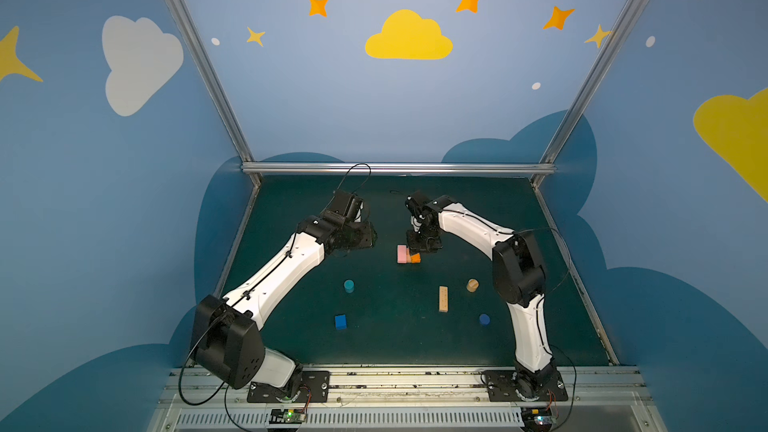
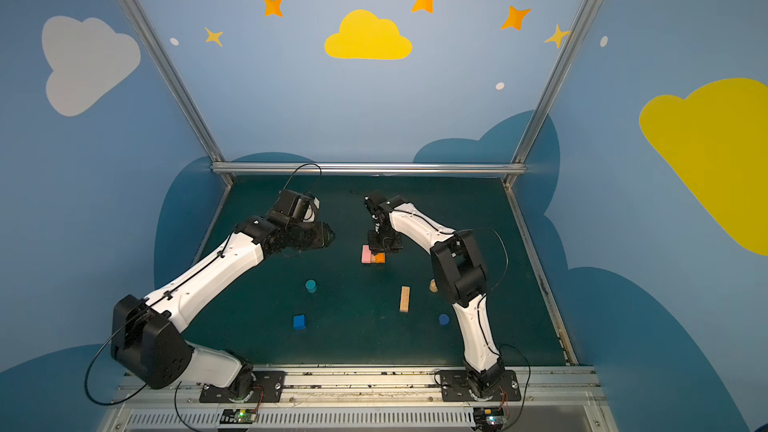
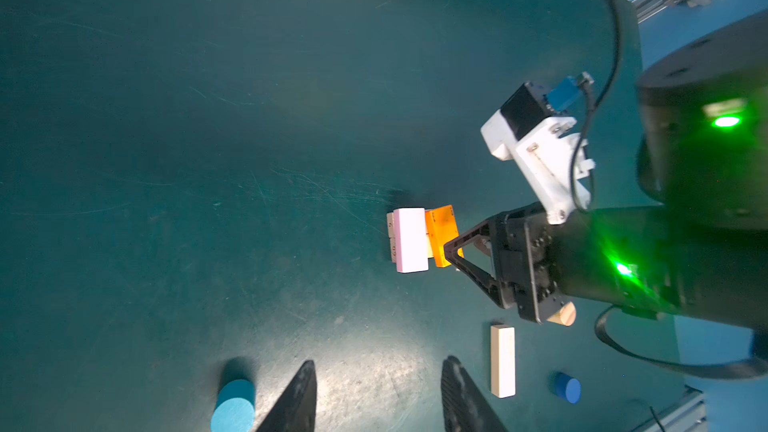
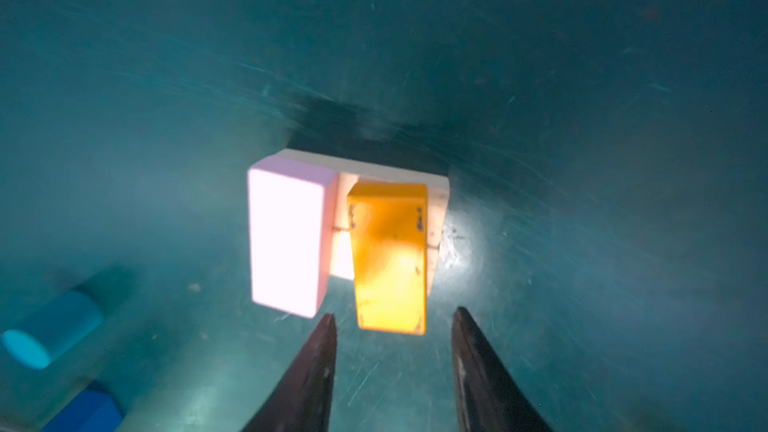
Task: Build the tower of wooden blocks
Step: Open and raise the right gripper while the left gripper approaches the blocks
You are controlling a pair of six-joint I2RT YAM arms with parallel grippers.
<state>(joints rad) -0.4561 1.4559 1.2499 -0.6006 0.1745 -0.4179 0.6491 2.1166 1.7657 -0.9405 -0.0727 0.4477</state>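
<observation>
Tower point(image 1: 408, 254): two layers, near the middle of the table point(image 1: 395, 351), slightly toward its far edge. Pink bar point(image 4: 286, 238) and orange bar point(image 4: 388, 259) lie side by side across tan bars point(image 4: 436, 197).

Right gripper point(image 4: 392, 315): at the orange bar's end, jaws apart, gripping nothing.

Left gripper point(image 3: 380, 361): left of the tower, jaws apart, empty.

Loose, nearer the front edge: tan bar point(image 1: 443, 299), teal cylinder point(image 1: 349, 285), tan cylinder point(image 1: 472, 285), dark-blue cylinder point(image 1: 484, 319), blue cube point(image 1: 340, 321).

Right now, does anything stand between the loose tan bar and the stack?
No block lies between the tan bar and the stack, only bare mat. But the right pincer hangs open close to the orange bar there.
</observation>
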